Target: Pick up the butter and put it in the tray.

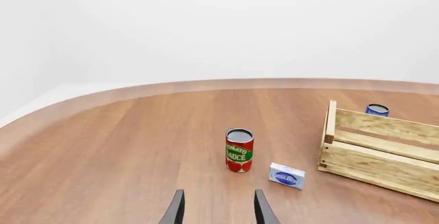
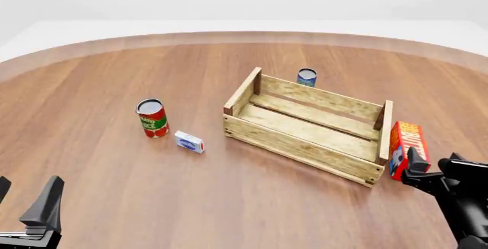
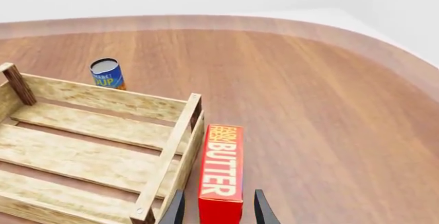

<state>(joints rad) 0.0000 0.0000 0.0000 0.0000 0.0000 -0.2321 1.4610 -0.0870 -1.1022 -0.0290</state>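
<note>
Wood-grain table [image 2: 107, 123] is spreading under a white backdrop, its far edge curving round. Butter [image 2: 405, 148] is lying flat at about 4 o'clock in the front view, just beside the tray's right end board — whether it is touching the wood I cannot tell. Right gripper [image 2: 422, 171] is sitting close in front of the carton; in its wrist view the two fingers [image 3: 260, 209] are standing spread, flanking the carton's near end [image 3: 221, 170] without clearly pressing it. Tray [image 2: 294, 143] is lying at the centre, angled. Blue can [image 2: 307, 77] is standing at 12 o'clock behind it. At 9 o'clock, tomato can [image 2: 152, 118] and small box [image 2: 189, 142] are sitting near each other. Left gripper [image 2: 29, 203] is hovering at 7 o'clock — fingers spread, holding nothing.
</note>
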